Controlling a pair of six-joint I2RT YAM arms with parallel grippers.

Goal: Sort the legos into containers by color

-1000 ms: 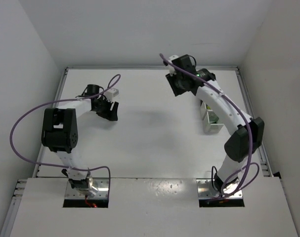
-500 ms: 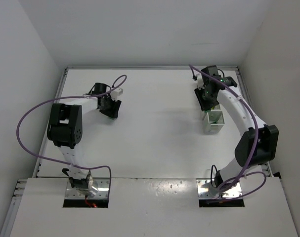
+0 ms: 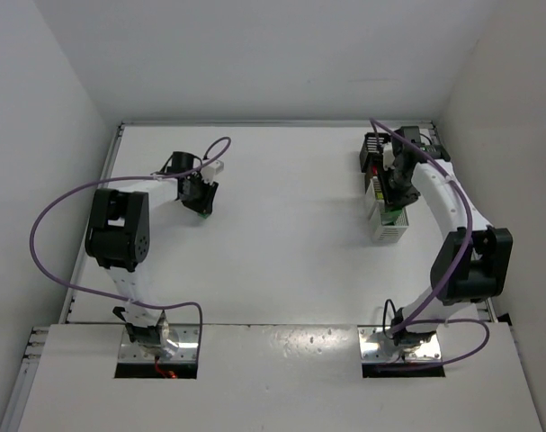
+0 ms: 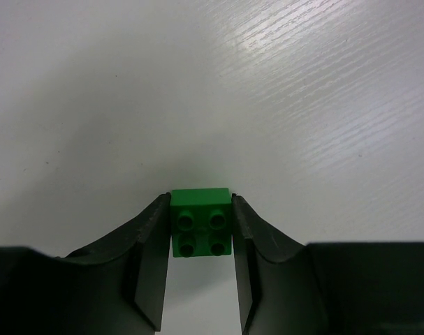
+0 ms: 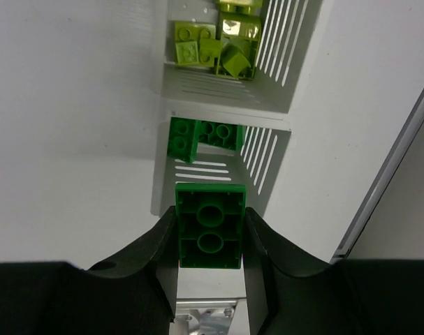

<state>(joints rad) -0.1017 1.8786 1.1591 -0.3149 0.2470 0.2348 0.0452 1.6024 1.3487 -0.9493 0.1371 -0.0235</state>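
From my station the top view is bright and evenly lit from overhead, the white table [image 3: 281,261] showing only faint, soft shadows beneath the arms [image 3: 120,234]. The left wrist picture has a glare sheen upper right and dims leftward; the left claw [image 4: 200,216] looks dark and soft-edged near the lens.
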